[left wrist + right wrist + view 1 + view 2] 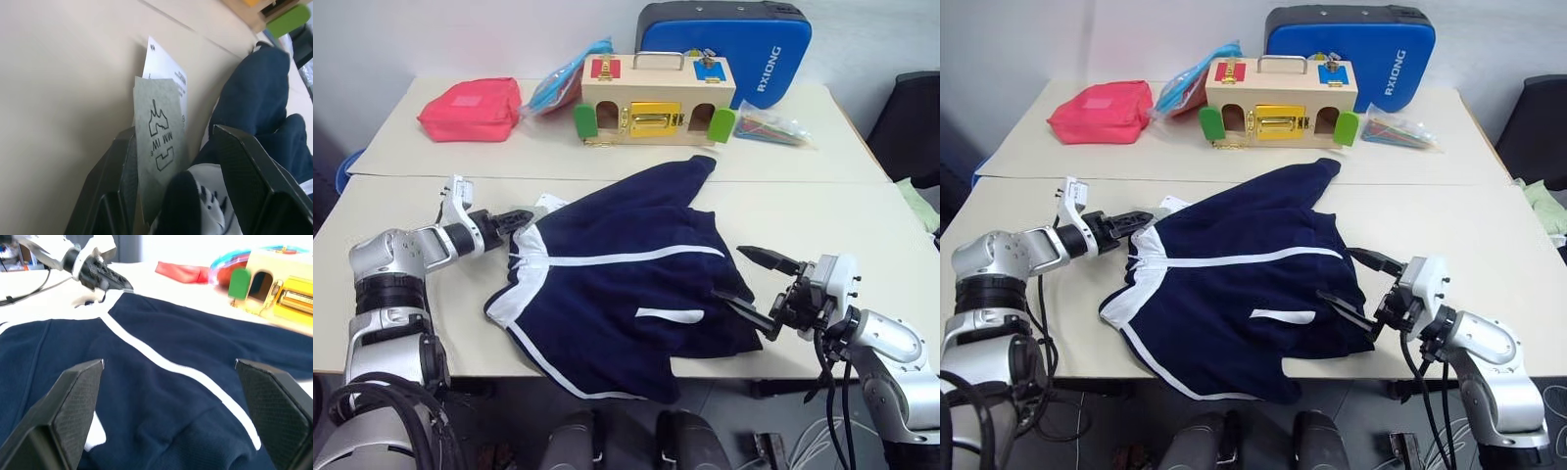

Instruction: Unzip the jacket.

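The navy jacket (626,284) lies crumpled on the near table, white stripes up and its white-lined collar (205,205) toward my left. My left gripper (517,220) is at that collar, fingers apart. In the left wrist view the paper hang tags (159,142) and the collar edge lie between the two fingers (249,176); the tag rests against one of them. My right gripper (729,272) hovers wide open at the jacket's right side, nothing gripped between its fingers (73,401). The zipper is in plain view, the white line down the front from collar to hem.
On the far table stand a red pouch (470,108), a wooden latch box (656,103), a blue hard case (729,39) and plastic bags of coloured items (773,125). A dark chair (915,127) is at the far right. Bare tabletop (862,225) lies right of the jacket.
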Available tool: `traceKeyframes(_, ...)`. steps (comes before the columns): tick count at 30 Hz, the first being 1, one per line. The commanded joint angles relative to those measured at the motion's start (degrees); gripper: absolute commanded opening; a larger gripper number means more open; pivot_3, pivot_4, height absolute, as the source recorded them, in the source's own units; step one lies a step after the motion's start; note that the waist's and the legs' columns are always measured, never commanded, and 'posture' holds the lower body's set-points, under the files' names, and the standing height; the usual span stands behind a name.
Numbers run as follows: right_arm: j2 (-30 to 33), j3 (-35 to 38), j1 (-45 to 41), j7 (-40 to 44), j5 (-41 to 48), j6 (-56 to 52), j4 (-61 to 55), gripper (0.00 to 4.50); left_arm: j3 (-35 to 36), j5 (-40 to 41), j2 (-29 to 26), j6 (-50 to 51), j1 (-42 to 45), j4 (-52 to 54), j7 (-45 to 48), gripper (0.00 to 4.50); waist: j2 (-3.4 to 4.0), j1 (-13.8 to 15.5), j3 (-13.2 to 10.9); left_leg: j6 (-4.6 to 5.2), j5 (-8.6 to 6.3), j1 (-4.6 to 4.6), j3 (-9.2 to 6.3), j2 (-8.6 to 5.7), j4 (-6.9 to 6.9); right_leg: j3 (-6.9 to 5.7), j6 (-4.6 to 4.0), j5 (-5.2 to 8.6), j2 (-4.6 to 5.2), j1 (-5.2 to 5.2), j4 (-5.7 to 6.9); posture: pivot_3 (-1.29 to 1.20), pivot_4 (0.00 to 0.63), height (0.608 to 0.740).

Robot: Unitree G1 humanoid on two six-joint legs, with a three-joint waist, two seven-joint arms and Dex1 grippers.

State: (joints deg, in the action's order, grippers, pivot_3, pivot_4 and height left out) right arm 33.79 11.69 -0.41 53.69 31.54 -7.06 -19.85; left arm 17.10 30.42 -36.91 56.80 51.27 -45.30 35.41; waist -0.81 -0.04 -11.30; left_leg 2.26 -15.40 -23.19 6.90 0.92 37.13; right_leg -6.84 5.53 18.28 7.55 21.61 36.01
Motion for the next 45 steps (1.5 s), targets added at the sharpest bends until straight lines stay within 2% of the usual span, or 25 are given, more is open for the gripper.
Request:
traceKeyframes(1, 0.5, -0.3, -1.6, 0.1, 0.8, 0.6, -3.3, 4.50, -1.4, -2.6, -0.5, -1.9, 3.6, -7.3, 3.4, 2.47, -0.01, -0.1, 0.0, 0.00, 0.00, 0.00, 0.03, 0.01, 0.01, 0.00, 0.00, 0.00, -0.01, 0.00, 0.00, 0.00, 0.150, 0.740)
traceKeyframes(9, 0.1, 0.0, -0.6, -0.8, 0.7, 0.4, -4.3, 4.50, 2.6, -2.9, 0.1, -6.6, 6.7, -18.0, 3.5, 0.15, -0.03, 0.0, 0.0, 0.02, -0.01, -0.01, 0.05, 0.00, 0.05, 0.02, 0.00, 0.00, 0.01, 0.02, 0.03, 0.00, 0.150, 0.740)
traceKeyframes(10, 0.1, 0.0, -0.5, -1.0, 0.7, 0.3, -4.5, 4.50, 2.9, -3.0, 0.1, -6.6, 6.8, -18.4, 3.8, 0.03, -0.03, 0.0, 0.0, 0.02, -0.01, -0.01, 0.04, 0.00, 0.05, 0.02, 0.00, 0.00, 0.02, 0.02, 0.03, 0.00, 0.150, 0.740)
traceKeyframes(15, -0.1, 0.2, 1.0, -1.9, 0.5, 0.6, -5.4, 4.50, 7.1, -1.6, 0.4, -10.7, 5.7, -17.5, 3.8, 0.03, -0.03, 0.0, 0.0, 0.02, -0.01, -0.01, 0.04, 0.01, 0.06, 0.01, 0.00, 0.00, 0.01, 0.02, 0.06, 0.00, 0.150, 0.740)
traceKeyframes(19, -0.3, 0.4, 2.7, -2.7, 0.4, 0.8, -6.3, 4.50, 9.8, 0.3, 0.6, -15.6, 2.5, -11.8, 8.0, 0.03, -0.03, -0.2, 0.0, 0.02, -0.01, 0.00, 0.05, 0.03, 0.04, 0.05, 0.00, 0.00, 0.02, 0.03, 0.05, 0.00, 0.150, 0.740)
traceKeyframes(26, -0.4, 0.9, 4.3, -3.9, 0.3, 1.2, -7.1, 4.50, 11.1, 3.2, 3.9, -20.5, -9.3, 11.6, 8.8, 0.03, -0.04, -0.1, 0.0, 0.01, 0.00, 0.00, 0.06, 0.05, 0.04, 0.09, 0.00, 0.00, 0.04, 0.02, 0.05, 0.00, 0.150, 0.740)
traceKeyframes(30, -0.3, 1.0, 5.0, -3.9, 0.2, 1.5, -7.1, 4.50, 10.7, 1.2, 7.0, -33.2, -16.3, 26.4, 8.1, 0.03, -0.04, -0.1, 0.0, 0.01, -0.01, 0.01, 0.05, 0.05, 0.05, 0.10, 0.00, 0.00, 0.08, 0.01, 0.03, 0.00, 0.150, 0.740)
traceKeyframes(34, 0.1, 1.1, 5.2, -3.9, 0.4, 1.4, -7.0, 4.50, 3.9, -3.6, 7.1, -43.9, -22.0, 37.6, 12.6, 0.03, -0.05, 0.0, 0.0, 0.02, -0.02, 0.01, 0.06, 0.04, 0.04, 0.10, 0.00, 0.00, 0.10, 0.00, -0.05, 0.00, 0.150, 0.740)
traceKeyframes(38, 0.4, 0.8, 4.7, -3.3, 0.4, 1.3, -6.0, 4.50, -5.9, -11.4, 4.3, -56.1, -29.5, 45.4, 19.7, 0.03, -0.03, 0.0, 0.0, 0.02, -0.04, 0.06, 0.11, 0.02, 0.00, 0.13, 0.00, 0.00, 0.12, -0.01, -0.13, 0.00, 0.150, 0.740)
traceKeyframes(45, 0.2, -0.1, 3.4, -2.6, -0.2, 1.3, -4.7, 4.50, -11.9, -21.0, 1.4, -76.1, -33.2, 39.3, 22.2, 0.03, -0.03, 0.0, 0.0, 0.03, -0.08, 0.06, 0.08, 0.07, -0.01, 0.13, -0.01, 0.00, 0.15, 0.02, -0.17, 0.00, 0.150, 0.740)
